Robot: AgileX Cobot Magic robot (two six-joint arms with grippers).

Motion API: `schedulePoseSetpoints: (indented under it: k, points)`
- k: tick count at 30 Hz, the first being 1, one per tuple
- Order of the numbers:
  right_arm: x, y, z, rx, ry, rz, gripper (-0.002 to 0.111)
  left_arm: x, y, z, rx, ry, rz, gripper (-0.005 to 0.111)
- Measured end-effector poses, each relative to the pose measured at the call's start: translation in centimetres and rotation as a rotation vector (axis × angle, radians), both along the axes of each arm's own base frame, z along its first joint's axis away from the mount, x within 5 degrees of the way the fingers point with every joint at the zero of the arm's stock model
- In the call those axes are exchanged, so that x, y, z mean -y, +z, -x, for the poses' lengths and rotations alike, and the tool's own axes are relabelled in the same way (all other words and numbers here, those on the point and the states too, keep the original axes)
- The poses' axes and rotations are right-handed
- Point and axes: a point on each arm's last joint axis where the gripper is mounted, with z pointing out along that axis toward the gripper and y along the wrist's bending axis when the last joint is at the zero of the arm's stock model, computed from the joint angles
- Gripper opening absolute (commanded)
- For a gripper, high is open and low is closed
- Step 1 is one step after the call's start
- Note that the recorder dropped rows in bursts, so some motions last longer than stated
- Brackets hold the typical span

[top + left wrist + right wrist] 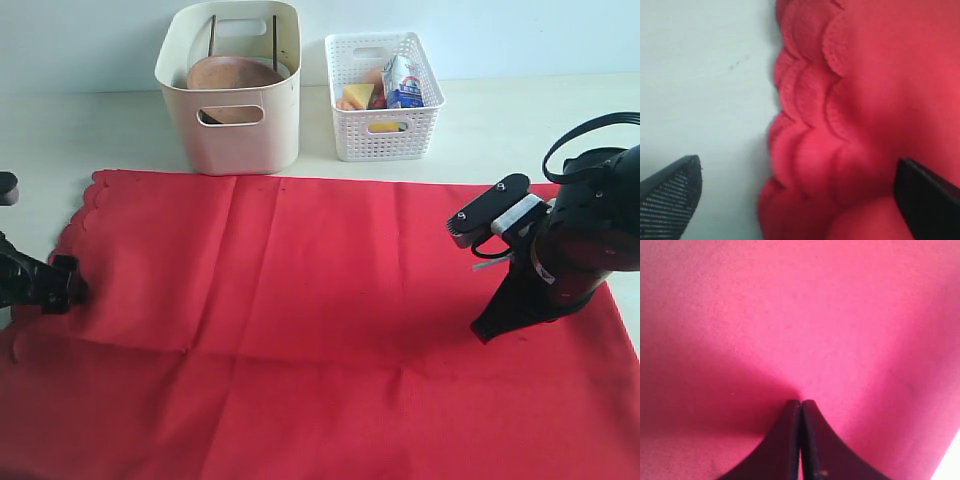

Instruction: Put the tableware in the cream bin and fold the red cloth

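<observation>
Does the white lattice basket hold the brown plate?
No, the brown plate sits inside the cream bin, next to the white lattice basket.

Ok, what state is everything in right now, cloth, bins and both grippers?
Bright red fabric cloth: spread out, unfolded.
Tall cream plastic bin: upright, holding tableware.
White lattice basket: upright, holding food.
Left gripper: open over cloth edge.
Right gripper: shut, tips on cloth.

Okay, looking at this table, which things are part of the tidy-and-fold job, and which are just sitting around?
Part of the job: red cloth; cream bin; wooden plate and chopsticks, both already in the bin.

Just lying about: white lattice basket; blue-white carton and yellow food piece inside it.
</observation>
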Motion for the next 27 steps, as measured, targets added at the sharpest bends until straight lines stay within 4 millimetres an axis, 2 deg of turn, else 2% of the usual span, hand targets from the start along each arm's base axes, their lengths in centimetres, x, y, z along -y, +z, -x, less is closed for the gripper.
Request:
schedulePoseSetpoints:
  k: [5,9,21,27]
  points:
    - [0.0,0.0,0.0,0.000,-0.002,0.000,0.000,0.1,2.8,0.0,0.093,-0.010,0.008,0.105]
    - [0.0,0.0,0.0,0.000,-0.002,0.000,0.000,0.2,3.5,-0.4,0.096,-0.015,0.017,0.105]
    - [0.0,0.0,0.0,0.001,-0.006,-0.002,0.000,0.4,0.4,-0.3,-0.058,-0.050,0.003,0.102]
    - [0.0,0.0,0.0,0.001,-0.007,-0.002,0.000,0.5,0.3,-0.6,-0.056,-0.057,0.011,0.101]
